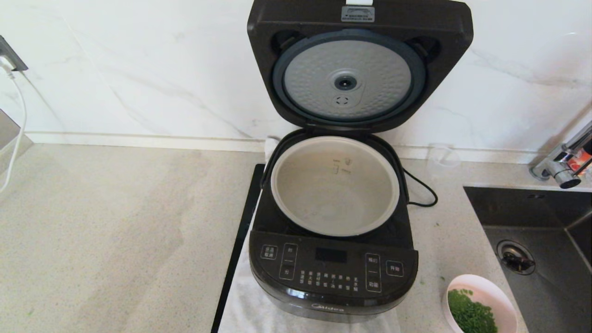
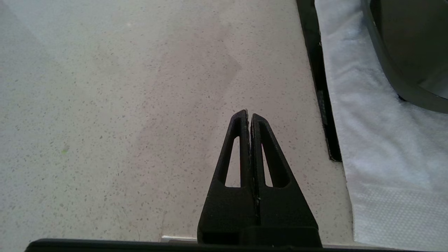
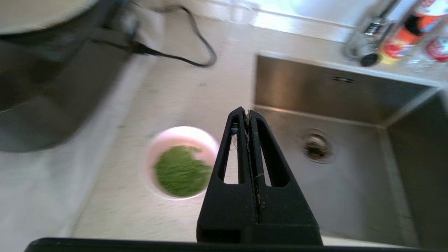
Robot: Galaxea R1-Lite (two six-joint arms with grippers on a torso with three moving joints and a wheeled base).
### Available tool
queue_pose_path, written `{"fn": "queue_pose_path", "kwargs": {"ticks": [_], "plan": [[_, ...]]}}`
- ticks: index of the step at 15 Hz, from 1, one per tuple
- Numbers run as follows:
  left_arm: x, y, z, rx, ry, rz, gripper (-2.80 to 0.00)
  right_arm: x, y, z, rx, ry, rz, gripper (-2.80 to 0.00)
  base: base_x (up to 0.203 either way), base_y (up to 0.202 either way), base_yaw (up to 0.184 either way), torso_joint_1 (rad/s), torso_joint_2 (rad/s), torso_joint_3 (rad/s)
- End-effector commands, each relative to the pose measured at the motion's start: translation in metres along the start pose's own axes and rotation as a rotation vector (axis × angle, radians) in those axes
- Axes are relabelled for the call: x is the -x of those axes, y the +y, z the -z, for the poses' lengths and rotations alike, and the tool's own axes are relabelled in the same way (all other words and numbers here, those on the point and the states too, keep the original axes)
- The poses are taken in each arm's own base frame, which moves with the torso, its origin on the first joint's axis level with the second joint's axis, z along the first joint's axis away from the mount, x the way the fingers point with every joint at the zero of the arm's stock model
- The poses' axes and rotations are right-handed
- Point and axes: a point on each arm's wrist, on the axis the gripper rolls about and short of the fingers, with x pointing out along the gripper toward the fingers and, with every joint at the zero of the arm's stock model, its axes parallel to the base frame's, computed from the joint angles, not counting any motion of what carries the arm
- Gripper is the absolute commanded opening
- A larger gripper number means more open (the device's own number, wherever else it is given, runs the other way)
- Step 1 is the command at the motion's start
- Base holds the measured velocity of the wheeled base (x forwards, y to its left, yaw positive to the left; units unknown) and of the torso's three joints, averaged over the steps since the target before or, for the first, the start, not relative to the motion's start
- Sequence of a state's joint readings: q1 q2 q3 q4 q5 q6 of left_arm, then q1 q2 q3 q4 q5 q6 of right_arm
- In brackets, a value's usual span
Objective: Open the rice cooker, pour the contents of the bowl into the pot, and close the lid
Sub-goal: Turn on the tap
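With the black hinged lid [image 1: 358, 64] standing upright and its dimpled silver disc facing us, we judge the opening step done on the glossy black rounded-square rice cooker [image 1: 333, 273], which sits on a white cloth [image 1: 249, 305] on the speckled pale stone counter [image 1: 115, 231]. Its round grey-beige metal pot [image 1: 335, 185] lies bare and looks empty. The pouring step comes next: the small pale pink round bowl [image 1: 481, 303] rests on the counter between the cooker and the steel sink [image 1: 536, 240], its chopped green herb bits [image 1: 469, 314] unpoured.

Neither arm shows in the head view. In its wrist view our right gripper [image 3: 247, 112] hovers above the counter near the bowl [image 3: 180, 162], fingers pressed together and holding nothing. Our left gripper [image 2: 249, 113], likewise closed and empty, hangs over bare counter beside the cloth's edge, apparently idle.

We would need the right gripper to spread its fingers, descend to the bowl's rim and clamp it firmly, keeping it level on the way to the pot.

The head view alone shows the pot and lid; the right wrist view alone shows the whole bowl, cut off at the head view's edge, plus bottles by the tap.
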State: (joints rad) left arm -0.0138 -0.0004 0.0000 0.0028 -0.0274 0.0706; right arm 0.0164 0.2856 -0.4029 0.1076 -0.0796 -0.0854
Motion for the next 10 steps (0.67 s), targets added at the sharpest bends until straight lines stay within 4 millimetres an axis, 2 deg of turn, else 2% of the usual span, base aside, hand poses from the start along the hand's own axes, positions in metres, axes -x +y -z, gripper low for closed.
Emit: {"fn": "queue_pose_path", "kwargs": {"ticks": [1,6,8,10], "plan": [[0.0,0.0,0.0,0.0,0.002,0.0,-2.8,-0.046,0.0,-0.014,0.058,0.198,0.088,-2.8,0.0,0.0,0.0,0.0,0.0,0.0],[0.0,0.0,0.0,0.0,0.002,0.0,-2.8,-0.137,-0.007,-0.017,0.169,0.508,0.386,-2.8,0.0,0.0,0.0,0.0,0.0,0.0],[0.0,0.0,0.0,0.0,0.002,0.0,-2.8,-0.178,-0.021,-0.011,0.17,0.587,0.513,-2.8,0.0,0.0,0.0,0.0,0.0,0.0],[0.0,0.0,0.0,0.0,0.002,0.0,-2.8,-0.207,-0.041,-0.001,0.154,0.615,0.623,-2.8,0.0,0.0,0.0,0.0,0.0,0.0]]}}
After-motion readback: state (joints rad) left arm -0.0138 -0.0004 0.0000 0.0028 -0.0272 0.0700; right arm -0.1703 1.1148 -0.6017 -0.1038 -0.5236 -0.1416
